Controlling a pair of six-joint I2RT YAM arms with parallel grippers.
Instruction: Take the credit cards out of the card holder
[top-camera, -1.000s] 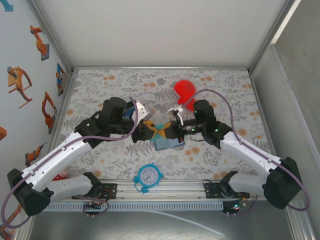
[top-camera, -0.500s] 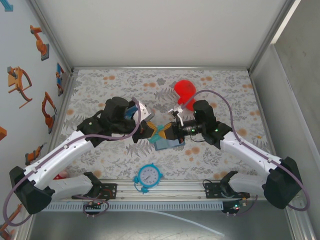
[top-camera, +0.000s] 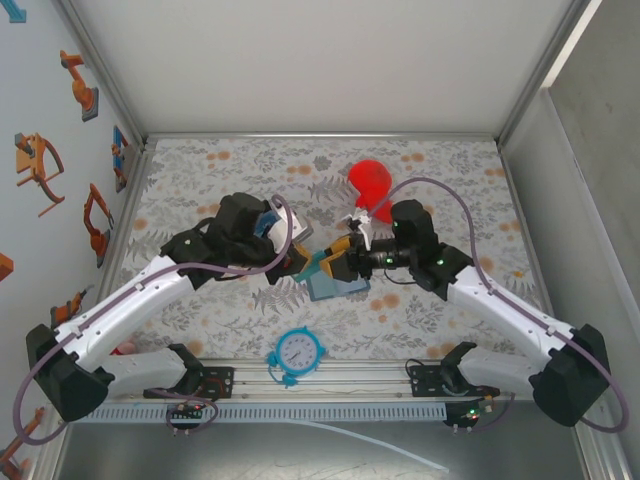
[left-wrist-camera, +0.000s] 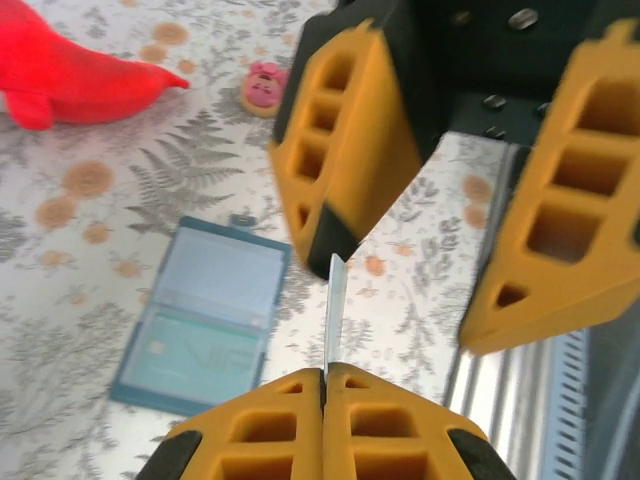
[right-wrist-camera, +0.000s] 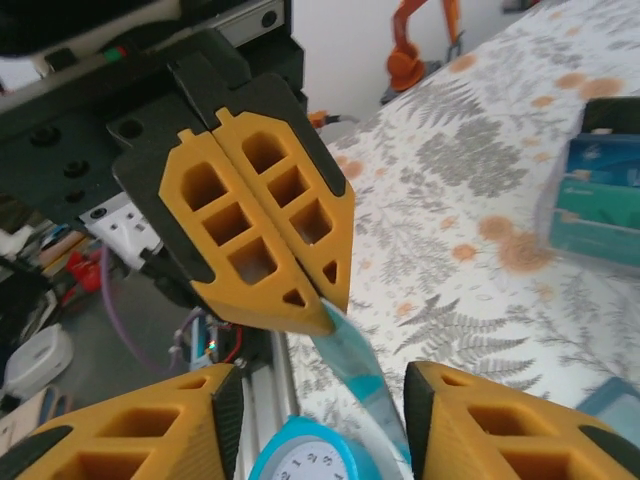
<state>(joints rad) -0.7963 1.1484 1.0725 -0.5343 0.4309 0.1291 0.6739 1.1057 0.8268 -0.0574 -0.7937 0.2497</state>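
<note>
The left claw (left-wrist-camera: 323, 383) is pressed together on a teal card (right-wrist-camera: 352, 365), and the right claw (right-wrist-camera: 320, 392) stands spread either side of it. The card holder (left-wrist-camera: 200, 320) lies open on the surface (left-wrist-camera: 90, 235) below them.

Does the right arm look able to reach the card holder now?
Likely yes: the right gripper is open around the card that the left gripper holds, and the card holder lies uncovered close by.

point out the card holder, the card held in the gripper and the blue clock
card holder (left-wrist-camera: 200, 318): left wrist view, middle of its open inside
card (right-wrist-camera: 358, 375): right wrist view, its teal face
blue clock (top-camera: 298, 352): top external view, its white dial
</note>
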